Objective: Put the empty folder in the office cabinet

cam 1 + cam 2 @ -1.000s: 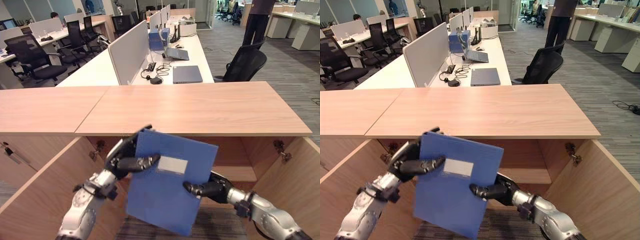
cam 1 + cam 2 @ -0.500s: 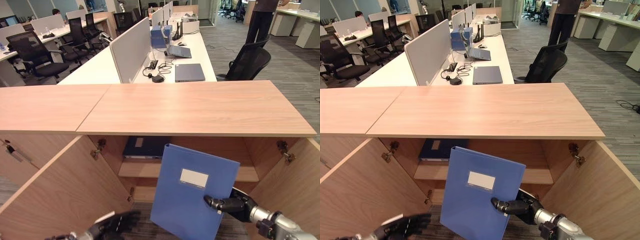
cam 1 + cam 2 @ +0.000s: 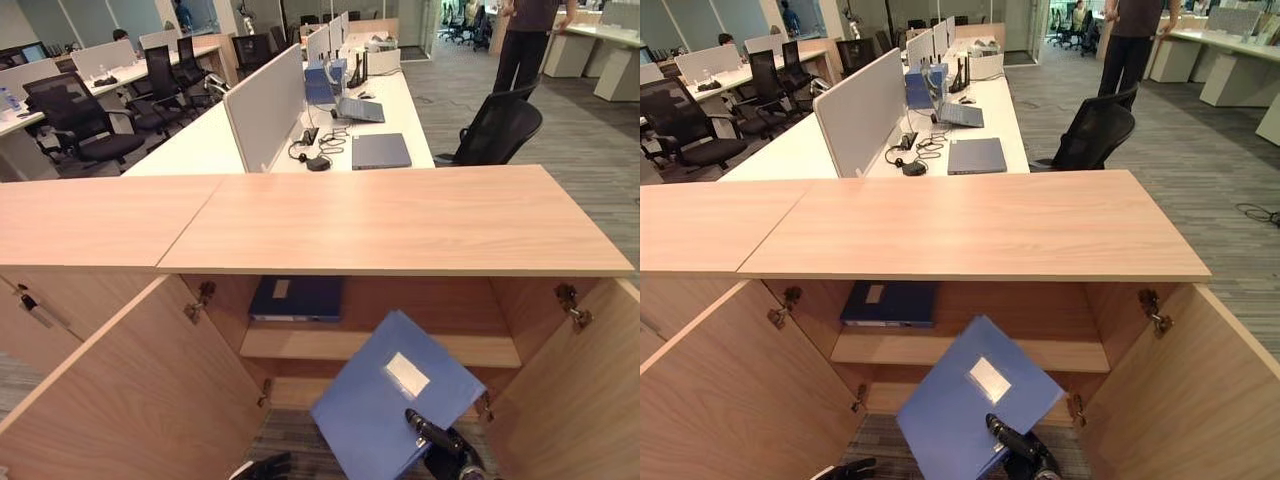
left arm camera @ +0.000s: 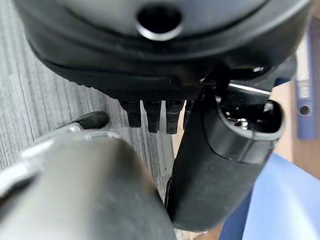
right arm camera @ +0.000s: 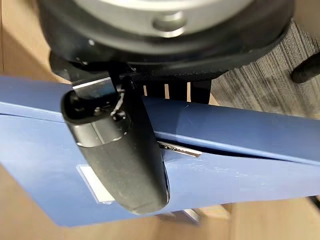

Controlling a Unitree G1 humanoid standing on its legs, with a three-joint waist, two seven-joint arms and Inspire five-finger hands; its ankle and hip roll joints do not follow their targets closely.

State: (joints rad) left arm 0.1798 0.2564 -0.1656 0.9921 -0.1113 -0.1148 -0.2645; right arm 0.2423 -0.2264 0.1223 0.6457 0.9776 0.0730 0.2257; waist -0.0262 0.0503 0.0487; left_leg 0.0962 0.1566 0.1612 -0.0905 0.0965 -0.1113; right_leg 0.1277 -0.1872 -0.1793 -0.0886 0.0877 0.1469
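The right hand (image 3: 1025,455) pinches the blue folder (image 3: 970,400) at its lower edge, thumb laid across the front cover and the fingers (image 5: 167,91) curled behind it, as the right wrist view shows; the grip sits at one edge so that the rest of the folder reaches forward, free to enter the cabinet. The folder is tilted, its white label (image 3: 990,379) facing up and its far corner leading toward the open office cabinet (image 3: 970,300), just in front of and above the inner shelf (image 3: 890,348). It looks about to go onto that shelf, though not yet set down. Both cabinet doors (image 3: 730,390) stand swung wide, which leaves the opening clear. On the shelf lies a dark blue binder (image 3: 890,303) flat, toward its left side; the rest of that shelf is bare. The left hand (image 3: 262,467) hangs low by the floor, off the folder, its fingers (image 4: 152,116) loosely straight and holding nothing. The wooden worktop (image 3: 970,225) over the cabinet carries nothing
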